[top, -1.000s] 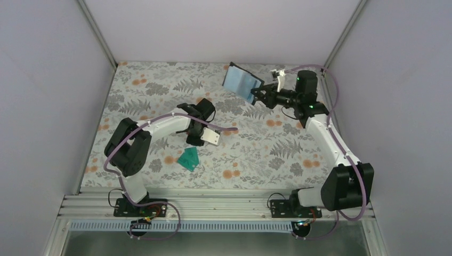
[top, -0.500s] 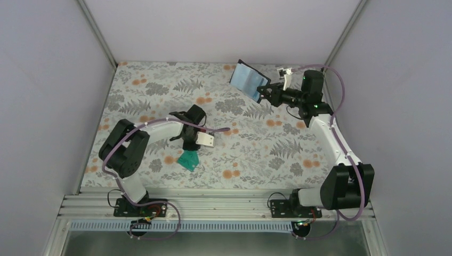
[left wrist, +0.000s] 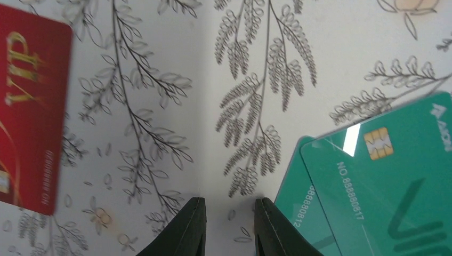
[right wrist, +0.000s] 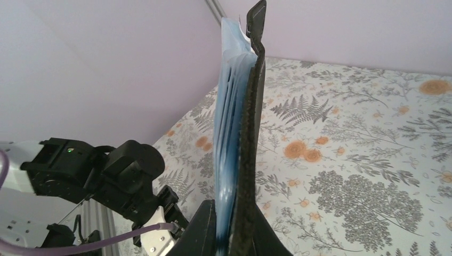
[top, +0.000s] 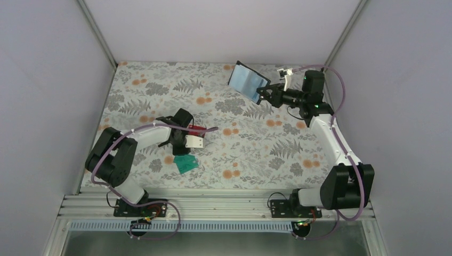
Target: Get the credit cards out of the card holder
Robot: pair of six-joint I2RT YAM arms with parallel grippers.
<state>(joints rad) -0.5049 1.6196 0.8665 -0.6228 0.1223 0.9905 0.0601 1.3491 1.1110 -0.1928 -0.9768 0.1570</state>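
Note:
The card holder (top: 247,81) is held open and tilted above the far right of the table, its blue-grey inner face toward the camera. My right gripper (top: 265,96) is shut on its lower edge; the right wrist view shows it edge-on (right wrist: 251,133) between the jaws (right wrist: 234,216). I cannot tell a blue card apart inside it. A red card (left wrist: 26,106) and two overlapping teal-green cards (left wrist: 384,186) lie flat on the table. My left gripper (left wrist: 229,205) is open and empty just above the cloth between them; from above it (top: 180,148) is near the red card (top: 198,128) and the teal cards (top: 186,164).
The floral tablecloth (top: 266,149) covers the table, with grey walls on three sides and a metal rail (top: 224,205) at the near edge. The left arm (right wrist: 106,176) shows low in the right wrist view.
The left arm has swung left and toward the near edge, down over the teal cards. A red card now shows on the table beside it. The right gripper has shifted the holder slightly right.

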